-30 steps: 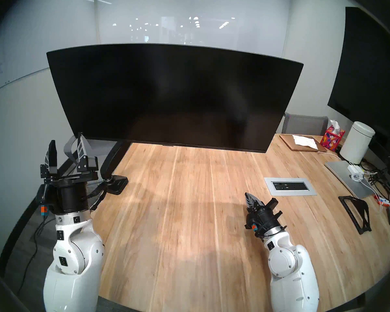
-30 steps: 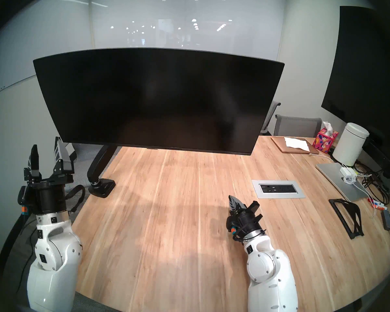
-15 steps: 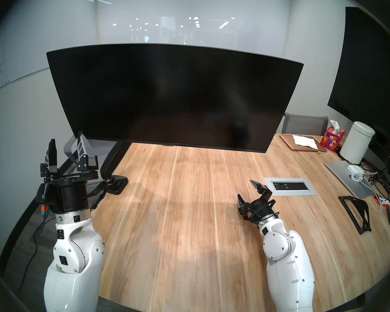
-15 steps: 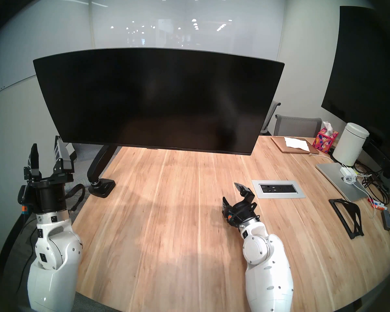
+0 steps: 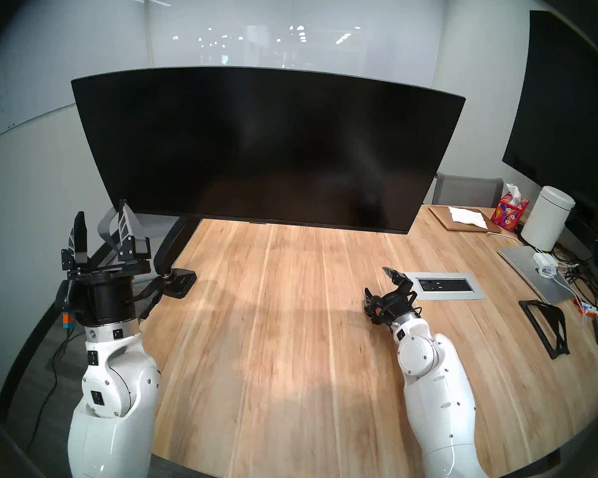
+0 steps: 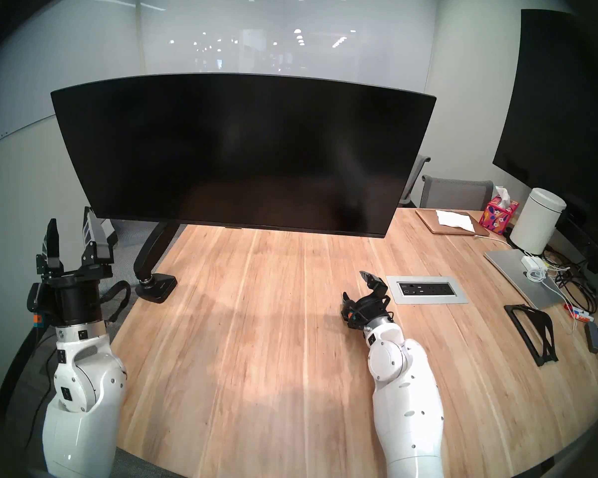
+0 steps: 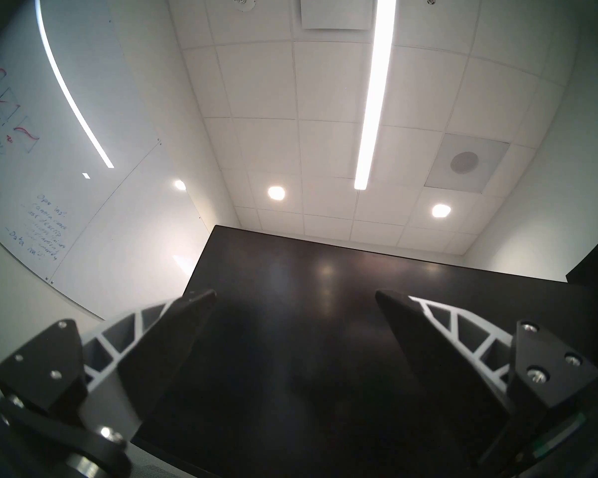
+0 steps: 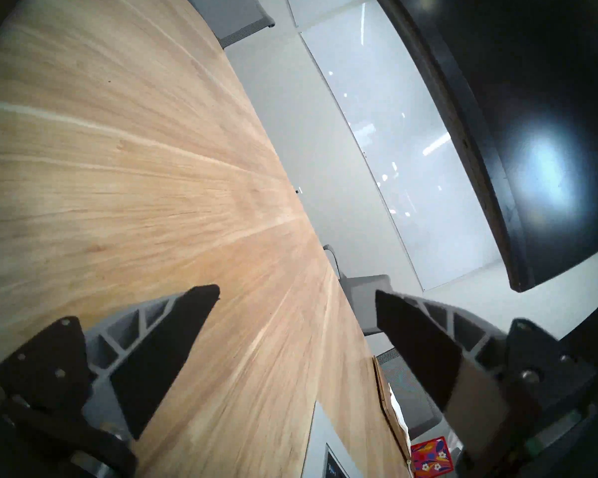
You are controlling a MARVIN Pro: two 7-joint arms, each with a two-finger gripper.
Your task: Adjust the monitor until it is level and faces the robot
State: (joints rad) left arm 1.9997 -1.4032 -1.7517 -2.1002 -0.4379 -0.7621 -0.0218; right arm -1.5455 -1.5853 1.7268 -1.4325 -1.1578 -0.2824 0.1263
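Both grippers are standing apart and holding nothing. The left gripper (image 5: 101, 222) is pointing up at eight o'clock of the monitor (image 5: 266, 146), just beside its lower left corner without touching. The right gripper (image 5: 380, 282) is hovering low over the wooden table (image 5: 273, 311) at five o'clock, well short of the screen. The monitor is hanging over the table's far side on its arm (image 5: 170, 249), its right end sagging lower.

My wooden table (image 5: 290, 329) carries the monitor's clamp base (image 5: 178, 282); right of it sit a socket panel (image 5: 444, 286) and laptop (image 5: 532, 273).
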